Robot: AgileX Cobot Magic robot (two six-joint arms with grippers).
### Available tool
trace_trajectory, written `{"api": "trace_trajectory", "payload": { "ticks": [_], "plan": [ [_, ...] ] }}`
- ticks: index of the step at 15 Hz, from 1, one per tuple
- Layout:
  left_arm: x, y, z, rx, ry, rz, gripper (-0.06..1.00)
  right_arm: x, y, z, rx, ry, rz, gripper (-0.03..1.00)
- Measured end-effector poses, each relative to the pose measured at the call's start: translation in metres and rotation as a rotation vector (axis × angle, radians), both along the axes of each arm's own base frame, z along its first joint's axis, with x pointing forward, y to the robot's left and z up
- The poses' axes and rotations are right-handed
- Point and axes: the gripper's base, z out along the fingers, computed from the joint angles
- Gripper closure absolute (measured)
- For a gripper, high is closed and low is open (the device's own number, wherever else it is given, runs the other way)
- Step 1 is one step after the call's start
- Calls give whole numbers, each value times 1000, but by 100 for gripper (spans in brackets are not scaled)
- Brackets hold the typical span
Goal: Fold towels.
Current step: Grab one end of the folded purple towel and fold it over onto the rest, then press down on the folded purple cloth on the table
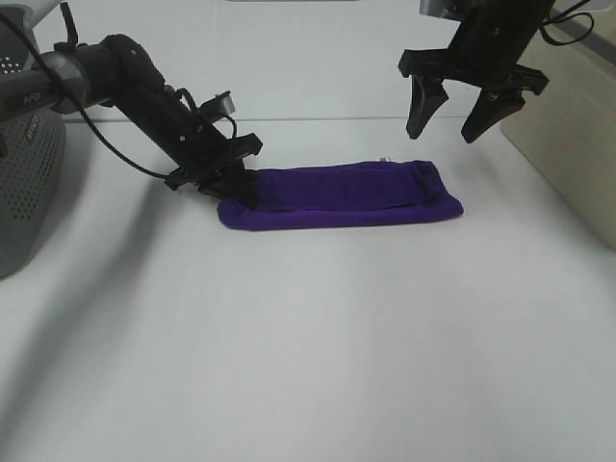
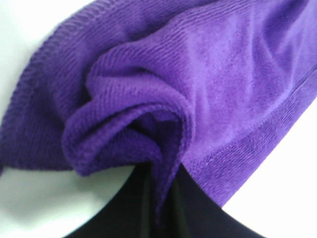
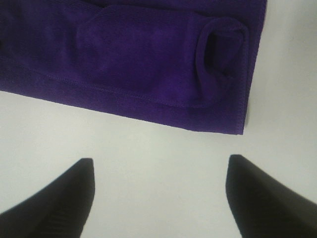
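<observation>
The deep purple towel (image 1: 342, 197) lies folded into a long narrow strip across the middle of the white table. My left gripper (image 1: 234, 183) is at its left end, shut on a bunched fold of the towel (image 2: 148, 124) with the fabric pinched between the black fingers (image 2: 198, 213). My right gripper (image 1: 450, 123) hangs open and empty above and behind the towel's right end. The right wrist view shows that end (image 3: 148, 64) with a rolled corner, and both fingers (image 3: 54, 198) spread apart over bare table. A tiny white tag (image 1: 385, 160) peeks at the far edge.
A grey perforated housing (image 1: 24, 164) stands at the left edge. A beige box (image 1: 573, 125) stands at the right edge. The white table (image 1: 308, 346) stretches bare in front of the towel.
</observation>
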Motion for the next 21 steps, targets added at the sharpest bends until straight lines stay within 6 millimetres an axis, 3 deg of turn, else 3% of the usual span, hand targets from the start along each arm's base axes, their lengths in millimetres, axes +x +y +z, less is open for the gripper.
{"api": "trace_trajectory", "payload": {
  "ticks": [2,4,6,8,13,16,17,19,20,21],
  "plan": [
    [7,29,18,90,-59,9,91,-5,-1,20,8,-42,0,24],
    [15,67,54,115,-132,76,91,-10,-2,38,15,-82,0,24],
    [15,76,83,114,-199,78,91,-16,-3,56,22,-120,0,24],
    [12,57,89,88,-214,44,91,-21,-4,68,27,-146,0,24],
    [-13,-47,77,47,-231,-136,91,-35,-6,101,41,-219,-2,24],
    [-17,-79,74,27,-286,-99,88,-43,-8,117,52,-254,-9,24],
    [-18,-88,76,2,-300,-82,78,-46,-8,123,57,-267,-10,24],
    [-19,-104,82,-116,-306,-24,42,-54,-8,136,76,-294,-15,24],
    [-21,-114,85,-183,-311,-7,32,-57,-8,141,94,-301,-15,24],
    [-22,-120,88,-224,-312,-5,29,-59,-7,145,107,-308,-15,24]
  ]
}}
